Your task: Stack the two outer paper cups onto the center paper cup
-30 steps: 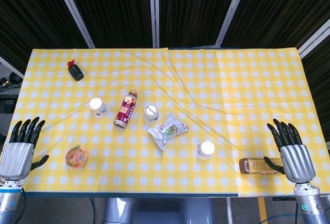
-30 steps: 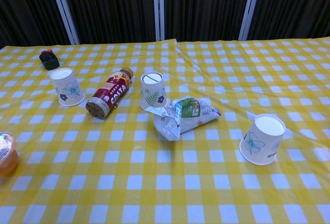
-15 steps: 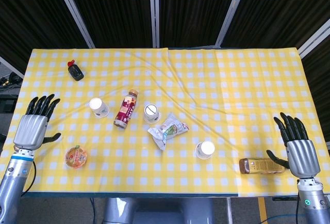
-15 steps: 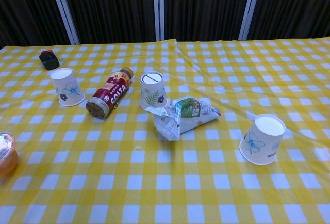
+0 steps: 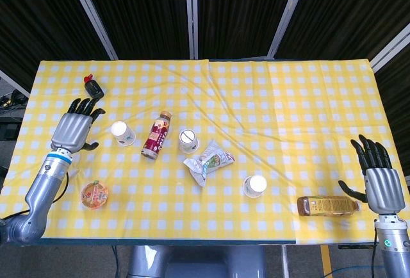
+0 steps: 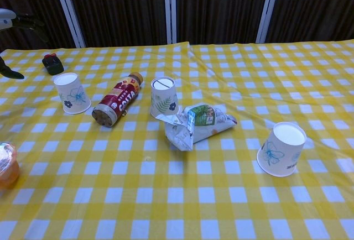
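Note:
Three white paper cups with blue and green prints stand on the yellow checked cloth. The left and centre cups stand mouth down, and the right cup [image 5: 255, 186] [image 6: 282, 149] is near the front. My left hand [image 5: 75, 129] hovers just left of the left cup, fingers spread, holding nothing; only its fingertips [image 6: 12, 21] show at the chest view's left edge. My right hand [image 5: 378, 178] is open at the table's far right, well away from the right cup.
A Costa bottle [image 5: 157, 135] lies between the left and centre cups. A crumpled snack bag [image 5: 207, 160] lies just in front of the centre cup. An amber bottle [image 5: 327, 206] lies by my right hand. A jelly cup [image 5: 94, 195] and a small black bottle [image 5: 93, 88] sit at left.
My left hand has moved forward and right from the front left corner toward the left cup. My right hand has drifted right, away from the amber bottle. The cups have not moved.

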Robot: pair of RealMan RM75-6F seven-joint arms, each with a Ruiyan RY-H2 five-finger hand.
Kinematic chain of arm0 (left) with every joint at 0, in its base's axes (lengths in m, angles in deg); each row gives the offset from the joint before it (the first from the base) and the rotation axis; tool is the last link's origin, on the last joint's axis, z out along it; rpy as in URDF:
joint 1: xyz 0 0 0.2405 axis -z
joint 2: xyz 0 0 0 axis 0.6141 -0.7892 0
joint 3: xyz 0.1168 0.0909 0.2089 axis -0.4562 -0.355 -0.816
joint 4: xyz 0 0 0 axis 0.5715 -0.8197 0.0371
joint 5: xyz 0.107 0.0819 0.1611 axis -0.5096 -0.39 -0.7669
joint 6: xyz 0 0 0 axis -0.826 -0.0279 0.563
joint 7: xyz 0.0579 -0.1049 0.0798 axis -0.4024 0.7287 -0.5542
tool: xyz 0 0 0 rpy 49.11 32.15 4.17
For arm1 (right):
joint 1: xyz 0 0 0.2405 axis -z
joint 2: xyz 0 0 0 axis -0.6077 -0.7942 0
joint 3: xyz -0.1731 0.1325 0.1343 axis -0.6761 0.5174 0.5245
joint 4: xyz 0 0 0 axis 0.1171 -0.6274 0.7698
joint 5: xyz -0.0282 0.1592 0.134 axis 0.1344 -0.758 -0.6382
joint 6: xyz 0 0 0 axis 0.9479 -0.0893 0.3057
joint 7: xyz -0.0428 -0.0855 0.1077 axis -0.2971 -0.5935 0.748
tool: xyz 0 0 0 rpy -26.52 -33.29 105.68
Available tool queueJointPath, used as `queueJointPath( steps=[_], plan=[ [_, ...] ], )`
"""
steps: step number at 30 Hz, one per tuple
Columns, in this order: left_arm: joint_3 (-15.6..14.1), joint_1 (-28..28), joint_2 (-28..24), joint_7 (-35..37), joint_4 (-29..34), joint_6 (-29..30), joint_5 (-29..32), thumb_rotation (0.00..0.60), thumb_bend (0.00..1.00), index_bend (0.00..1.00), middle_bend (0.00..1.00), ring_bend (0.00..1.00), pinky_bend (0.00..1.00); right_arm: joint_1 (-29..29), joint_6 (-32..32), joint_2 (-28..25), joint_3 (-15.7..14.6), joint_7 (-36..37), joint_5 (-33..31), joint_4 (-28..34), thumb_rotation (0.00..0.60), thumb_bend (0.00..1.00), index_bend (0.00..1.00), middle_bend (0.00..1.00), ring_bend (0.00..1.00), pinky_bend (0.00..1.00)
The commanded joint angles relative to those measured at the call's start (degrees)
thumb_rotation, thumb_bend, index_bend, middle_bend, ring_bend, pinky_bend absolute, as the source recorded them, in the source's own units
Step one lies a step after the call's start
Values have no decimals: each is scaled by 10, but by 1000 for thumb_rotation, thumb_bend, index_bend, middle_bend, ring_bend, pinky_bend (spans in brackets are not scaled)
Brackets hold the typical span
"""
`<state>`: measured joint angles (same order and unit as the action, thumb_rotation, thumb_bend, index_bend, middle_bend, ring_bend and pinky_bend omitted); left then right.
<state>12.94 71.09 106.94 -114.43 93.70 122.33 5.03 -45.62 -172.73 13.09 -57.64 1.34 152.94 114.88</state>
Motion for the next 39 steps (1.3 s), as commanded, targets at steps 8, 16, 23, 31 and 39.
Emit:
queueJointPath(
  steps=[8,16,23,31,39],
  plan=[
    [-9,73,56,-48,-79,-60,98,600,205,251,0,0,0,-4,9,5,7,10,-15,-17,600,82,45,0,0,0],
    [-22,102,84,-48,-120,-79,122,600,266,308,0,0,0,-5,13,7,10,7,-22,-21,600,82,45,0,0,0],
    [-32,118,95,-40,-144,-87,132,600,266,291,0,0,0,-5,16,5,11,9,-27,-20,600,82,45,0,0,0],
    [-48,131,111,-29,-160,-93,139,600,270,321,0,0,0,-4,9,4,11,12,-24,-18,600,82,45,0,0,0],
    [-51,128,97,5,-139,-73,110,600,413,394,0,0,0,-2,3,2,11,14,-20,-14,600,82,45,0,0,0]
  ],
)
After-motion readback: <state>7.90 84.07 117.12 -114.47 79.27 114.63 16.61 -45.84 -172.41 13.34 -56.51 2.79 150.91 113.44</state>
